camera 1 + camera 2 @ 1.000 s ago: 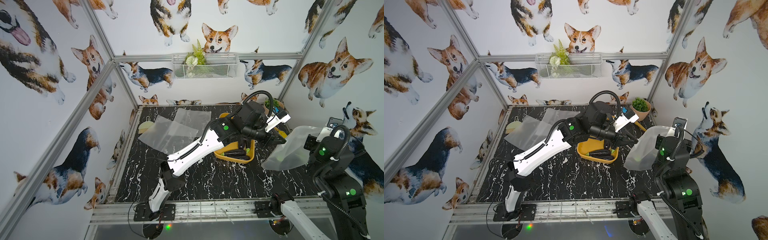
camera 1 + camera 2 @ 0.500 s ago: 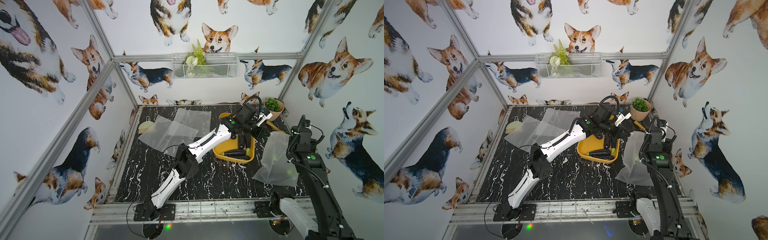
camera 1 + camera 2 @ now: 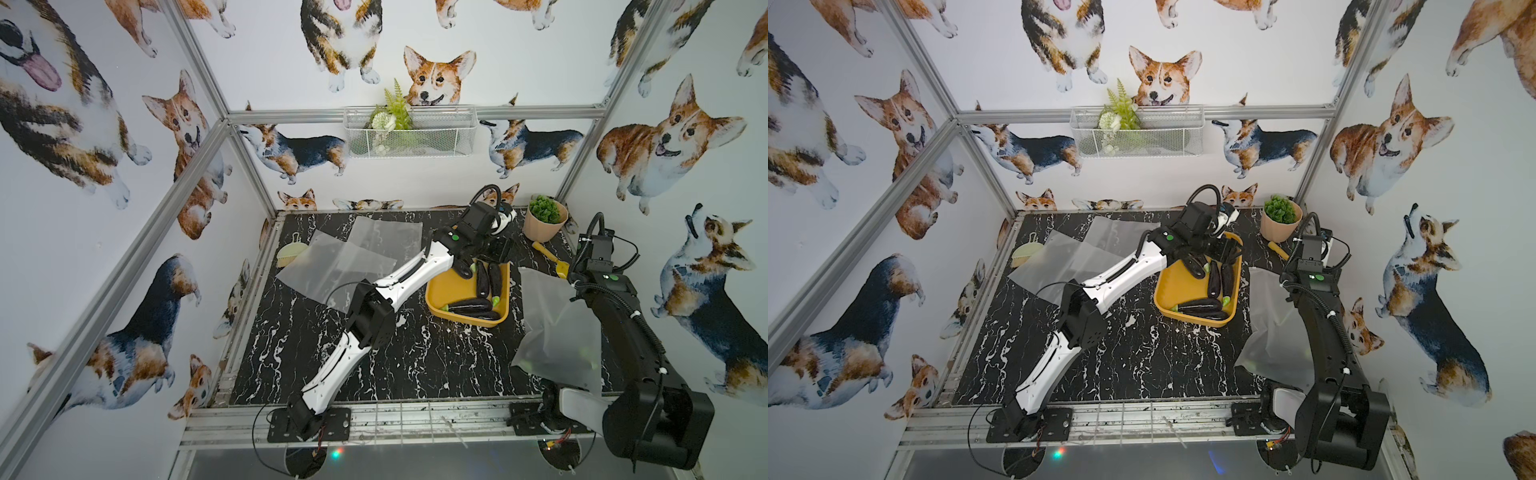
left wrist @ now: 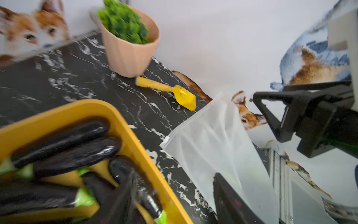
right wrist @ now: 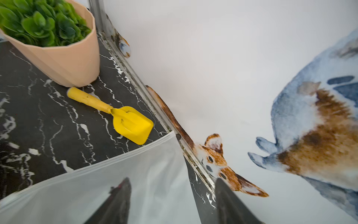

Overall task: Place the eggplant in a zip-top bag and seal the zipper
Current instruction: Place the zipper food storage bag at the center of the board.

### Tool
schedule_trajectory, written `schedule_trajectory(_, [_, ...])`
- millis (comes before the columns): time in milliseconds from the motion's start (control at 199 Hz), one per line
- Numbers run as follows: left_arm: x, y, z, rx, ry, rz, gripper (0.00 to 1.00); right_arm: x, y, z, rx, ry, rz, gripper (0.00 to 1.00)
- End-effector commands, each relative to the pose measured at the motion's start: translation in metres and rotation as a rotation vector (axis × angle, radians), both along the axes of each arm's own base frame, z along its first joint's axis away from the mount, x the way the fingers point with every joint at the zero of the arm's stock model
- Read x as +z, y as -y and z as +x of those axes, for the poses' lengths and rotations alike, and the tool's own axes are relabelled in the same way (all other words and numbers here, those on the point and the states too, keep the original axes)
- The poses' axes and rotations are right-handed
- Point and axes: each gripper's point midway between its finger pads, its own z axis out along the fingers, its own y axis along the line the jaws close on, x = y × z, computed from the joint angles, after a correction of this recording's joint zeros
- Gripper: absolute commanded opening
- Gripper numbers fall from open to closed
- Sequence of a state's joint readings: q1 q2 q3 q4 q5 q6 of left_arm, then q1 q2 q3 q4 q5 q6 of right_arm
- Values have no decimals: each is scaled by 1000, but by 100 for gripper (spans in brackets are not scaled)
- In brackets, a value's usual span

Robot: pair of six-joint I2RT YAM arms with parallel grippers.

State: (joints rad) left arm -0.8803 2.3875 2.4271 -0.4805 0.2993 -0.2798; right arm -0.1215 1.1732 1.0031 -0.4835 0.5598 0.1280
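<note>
Bag [image 3: 557, 324] lies slack by the table's [image 3: 415, 353] right edge, gripped by nothing: right gripper [image 5: 172, 179] above it and left gripper [image 3: 492, 251] over the tray [image 3: 446, 291] both stand spread. Faint green hints our eggplant [image 3: 585, 354] is inside. We judge another eggplant next: fetch an empty bag.

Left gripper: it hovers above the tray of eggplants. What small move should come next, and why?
Probably move the left gripper left, to the empty bags. Its jaws stand open over the yellow tray and hold nothing, while the zip-top bag lies right beside the tray.
</note>
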Motion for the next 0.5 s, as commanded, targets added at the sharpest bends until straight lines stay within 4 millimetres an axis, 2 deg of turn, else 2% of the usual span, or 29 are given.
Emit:
schedule_trajectory(0, [29, -69, 41, 241, 84, 68, 65, 21, -41, 30, 173, 34, 17, 87])
schedule_trajectory(60, [20, -114, 55, 340, 44, 121, 65, 29, -66, 41, 259, 24, 7, 89])
schedule_trajectory(146, [2, -194, 68, 512, -1, 218, 65, 36, -116, 55, 421, 34, 18, 91])
schedule_trajectory(196, [-15, -243, 67, 604, -27, 292, 63, 36, -150, 61, 533, 39, 54, 91])
schedule_trajectory(276, [-49, -304, 53, 660, -95, 419, 57, 28, -199, 66, 656, 41, 145, 89])
schedule_trajectory(316, [-68, -322, 41, 653, -138, 480, 53, 24, -221, 67, 709, 48, 180, 89])
schedule_trajectory(336, [-78, -329, 34, 645, -164, 502, 51, 23, -225, 68, 719, 50, 185, 89])
schedule_trajectory(346, [-82, -331, 31, 642, -174, 509, 51, 20, -235, 69, 741, 49, 191, 88])
schedule_trajectory(371, [-93, -336, 24, 633, -202, 528, 50, 18, -246, 71, 758, 50, 197, 88])
schedule_trajectory(421, [-113, -341, 13, 620, -242, 553, 50, 13, -265, 73, 795, 42, 204, 87])
schedule_trajectory(497, [-138, -340, 10, 598, -281, 560, 48, 3, -289, 77, 836, 16, 231, 84])
